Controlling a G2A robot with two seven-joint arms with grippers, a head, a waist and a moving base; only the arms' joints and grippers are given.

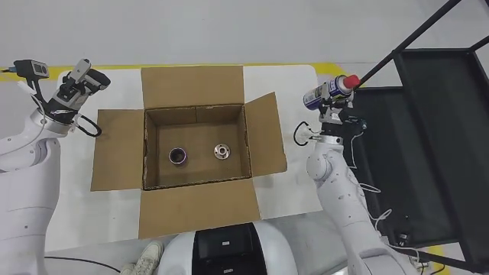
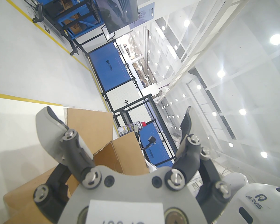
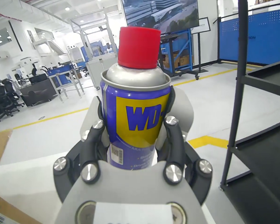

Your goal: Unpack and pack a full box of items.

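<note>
Right hand point(image 3: 136, 107): closed on the spray can point(image 3: 135, 89), clamped around the lower half of the body, with the cap end left free. Held in the air just past the right flap of the box point(image 1: 265, 134), between the box and the black shelving cart point(image 1: 428, 114), cap pointing away from the box toward the cart. Judged as a carry out of the box: tilted outward, clear of the cardboard, ready for setting down outside.

Left hand point(image 2: 117, 117): open and empty, raised beside the left flap, apparently parked to keep the box opening free.

Box: all four flaps folded out over the white surface point(image 1: 294, 84). On its floor, two small round items, one dark point(image 1: 177, 155) and one metallic point(image 1: 221, 150); unpacking judged unfinished.

Spray can appearance: blue cylinder with a yellow panel, bare metal shoulder, red cap, barcode near the base. Smooth, rigid metal; likely to slide lengthwise under a loose grip.
</note>
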